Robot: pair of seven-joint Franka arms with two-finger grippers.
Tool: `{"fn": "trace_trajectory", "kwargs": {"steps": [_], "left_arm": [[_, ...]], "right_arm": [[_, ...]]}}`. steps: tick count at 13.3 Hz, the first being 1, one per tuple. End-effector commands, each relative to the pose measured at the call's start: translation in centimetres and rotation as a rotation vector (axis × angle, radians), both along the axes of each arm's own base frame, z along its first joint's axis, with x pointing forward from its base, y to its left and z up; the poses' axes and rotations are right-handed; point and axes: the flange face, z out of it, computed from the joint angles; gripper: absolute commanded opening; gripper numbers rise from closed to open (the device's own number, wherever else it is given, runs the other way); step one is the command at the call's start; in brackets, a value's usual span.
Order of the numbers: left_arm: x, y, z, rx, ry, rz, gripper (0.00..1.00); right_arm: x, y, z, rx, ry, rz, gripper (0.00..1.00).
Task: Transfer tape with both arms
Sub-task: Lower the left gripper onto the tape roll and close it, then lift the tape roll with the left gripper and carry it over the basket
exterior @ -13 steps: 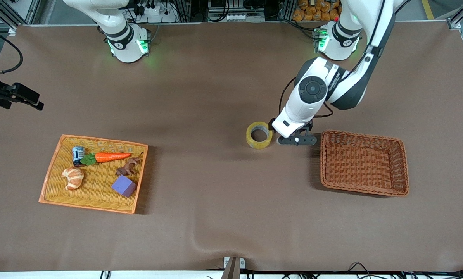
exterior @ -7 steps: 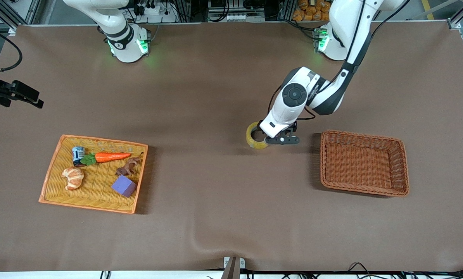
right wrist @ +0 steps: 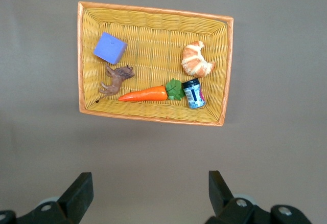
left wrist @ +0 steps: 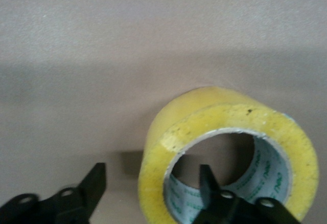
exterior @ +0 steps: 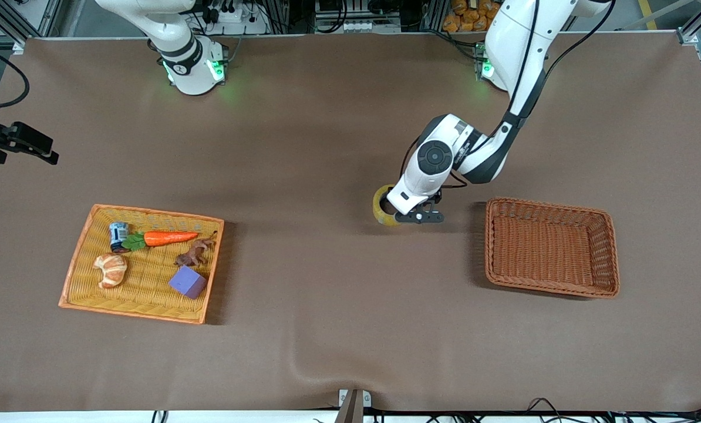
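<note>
Your tape (exterior: 384,210) sits flat on the brown table (exterior: 327,147), about in the middle, between the two baskets. It is nearer to the brown basket (exterior: 551,247) than to the yellow basket (exterior: 141,263).

Your left gripper (exterior: 412,217) is down at the tape. In the left wrist view, one finger (left wrist: 208,183) is inside the hole of the roll (left wrist: 225,157). The other finger (left wrist: 94,183) is outside, just beside the yellow wall. The wall of the roll is between them. The jaws are part way open, and the outside finger is not touching the tape.

Your right gripper (right wrist: 148,193) is up in the air, over the table by the yellow basket (right wrist: 153,63) at the right arm's end. Its jaws are wide apart and hold nothing. That arm waits.

In the yellow basket you can see a purple cube (exterior: 187,282), a croissant (exterior: 111,269), a carrot (exterior: 164,238), a small brown toy animal (exterior: 194,253) and a little can (exterior: 118,235). The brown basket is toward the left arm's end of the table.
</note>
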Motion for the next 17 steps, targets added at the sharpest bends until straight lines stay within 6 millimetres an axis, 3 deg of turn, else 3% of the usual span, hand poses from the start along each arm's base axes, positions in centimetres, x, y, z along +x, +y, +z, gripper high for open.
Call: {"fn": "trace_trajectory", "kwargs": {"steps": [1, 2, 6, 10, 12, 13, 17], "left_arm": [[0.3, -0.8, 0.2, -0.013, -0.005, 0.022, 0.05], [0.3, -0.8, -0.1, -0.011, -0.002, 0.022, 0.00], [1.4, -0.5, 1.2, -0.024, -0.020, 0.034, 0.00], [3.1, 0.8, 7.2, -0.020, -0.039, 0.053, 0.00], [5.4, 3.1, 11.8, -0.016, -0.046, 0.081, 0.00], [5.9, 3.3, 13.9, -0.015, -0.048, 0.079, 0.00], [9.8, 10.0, 18.7, -0.023, -0.073, 0.096, 0.00]], "right_arm": [[0.8, -2.2, -1.2, -0.014, 0.031, -0.007, 1.00], [0.8, -2.7, -1.2, -0.014, 0.031, -0.013, 1.00], [1.1, -2.9, -1.8, -0.013, 0.041, -0.021, 1.00], [1.3, -2.4, -1.5, -0.014, 0.031, -0.012, 1.00], [1.3, -2.5, -1.5, -0.015, 0.029, -0.021, 1.00], [1.7, -2.6, -2.1, -0.014, 0.038, -0.015, 1.00], [2.2, -2.5, -2.8, -0.004, 0.040, -0.012, 1.00]]}}
